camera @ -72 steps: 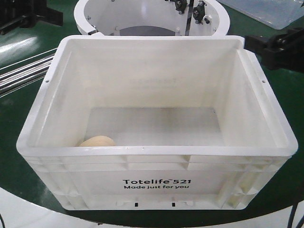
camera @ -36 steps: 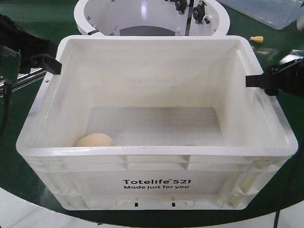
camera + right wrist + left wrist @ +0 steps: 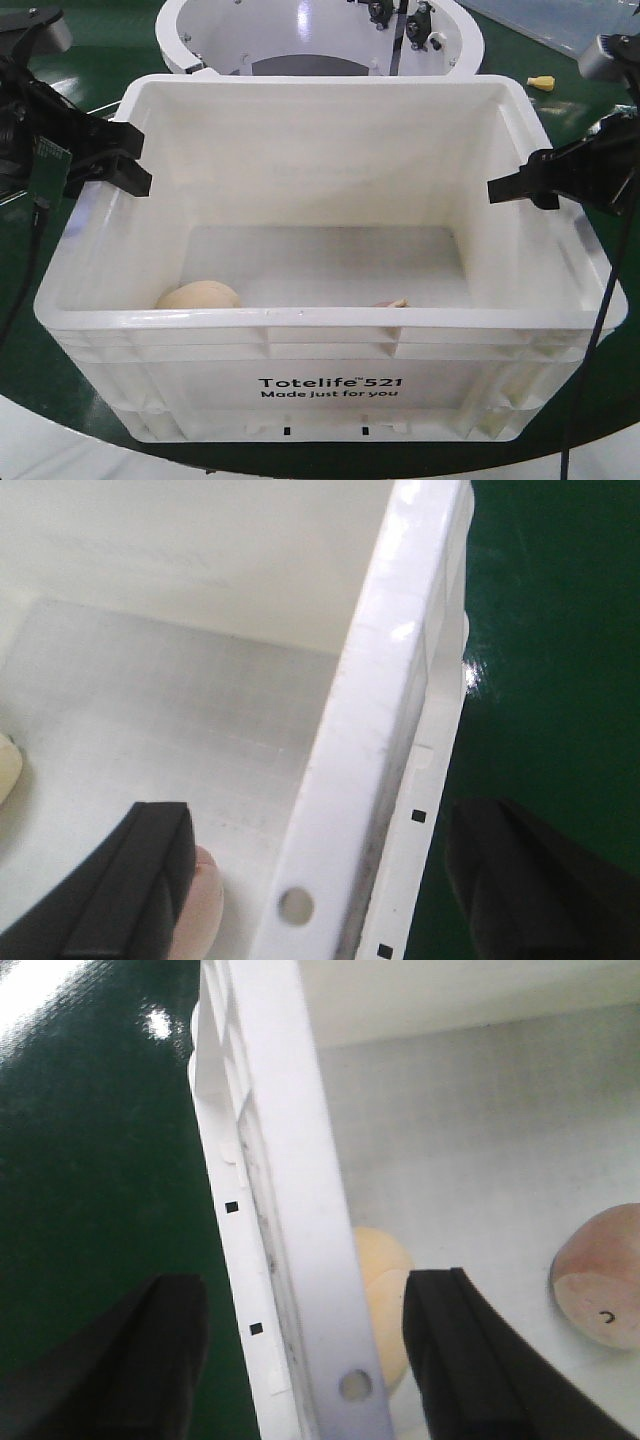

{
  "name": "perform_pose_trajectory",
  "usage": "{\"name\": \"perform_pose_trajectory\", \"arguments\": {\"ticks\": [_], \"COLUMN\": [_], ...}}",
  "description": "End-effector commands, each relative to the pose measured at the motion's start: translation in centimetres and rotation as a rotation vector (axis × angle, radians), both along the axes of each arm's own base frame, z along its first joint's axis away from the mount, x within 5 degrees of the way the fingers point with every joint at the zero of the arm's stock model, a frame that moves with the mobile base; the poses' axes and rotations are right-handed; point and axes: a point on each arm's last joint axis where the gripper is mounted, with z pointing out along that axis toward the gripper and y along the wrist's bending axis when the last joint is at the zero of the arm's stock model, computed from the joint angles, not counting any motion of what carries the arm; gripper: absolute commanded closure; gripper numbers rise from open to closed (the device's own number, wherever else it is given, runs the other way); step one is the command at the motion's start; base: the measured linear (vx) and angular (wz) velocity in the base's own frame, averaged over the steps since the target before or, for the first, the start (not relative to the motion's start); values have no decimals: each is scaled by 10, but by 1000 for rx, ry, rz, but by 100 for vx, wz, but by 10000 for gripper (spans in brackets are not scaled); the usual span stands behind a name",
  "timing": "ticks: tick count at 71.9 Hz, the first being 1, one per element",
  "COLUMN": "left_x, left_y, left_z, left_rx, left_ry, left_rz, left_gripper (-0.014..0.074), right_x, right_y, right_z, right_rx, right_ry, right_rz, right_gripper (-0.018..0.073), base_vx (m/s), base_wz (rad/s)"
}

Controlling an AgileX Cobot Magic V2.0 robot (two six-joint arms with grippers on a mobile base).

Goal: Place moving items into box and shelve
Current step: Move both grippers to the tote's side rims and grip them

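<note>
Nearest me is the front rim of the box (image 3: 320, 318), which sits on the green table (image 3: 20, 330) with its long axis running straight across from my left side to my right. Both toys already lie on the box floor against the front wall. The pale yellow toy (image 3: 198, 296) is toward the front left corner. Only a sliver of the pinkish-red toy (image 3: 392, 302) shows, just right of the middle.

What matters for lifting is how I stand at the two short ends. My left gripper (image 3: 140, 170) is spread wide and straddles the left wall (image 3: 300, 1210), with one finger outside over the table and one inside above the yellow toy. There is a visible gap on each side, so it pinches nothing. My right gripper (image 3: 515, 196) is spread the same way across the right wall (image 3: 350, 770), with its inner finger just beside the pinkish-red toy. It is not clamped either.

Each wall lies between my fingers, so I judge that closing should catch both rims about midway along the short sides.

Beyond the far rim stand a white ring (image 3: 320, 30) and, toward the far right edge of the table, a small yellow piece (image 3: 541, 83).
</note>
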Motion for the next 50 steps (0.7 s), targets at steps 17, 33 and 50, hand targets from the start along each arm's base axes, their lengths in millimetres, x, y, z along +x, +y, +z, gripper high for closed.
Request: {"name": "perform_pose_trajectory", "arguments": {"ticks": [17,33,50], "left_x": [-8,-10,-13], "left_y": [-7,-7,-7], "left_z": [17,17,15], "left_rx": [-109,-104,-95], "left_ry": [-33,-13,29], "left_rz": [1,-5,-19], "left_gripper": [72,76,192], "right_x": [2,8,12], "right_y": [-3,-3,-3], "right_z": [18,10,7], "right_rx": [7,15,22], "right_ry": [-37,-3,-1], "right_rz": [-43,-44,-53], "right_gripper": [90,94,252], "base_vx": [0,0,0], "base_wz": [0,0,0]}}
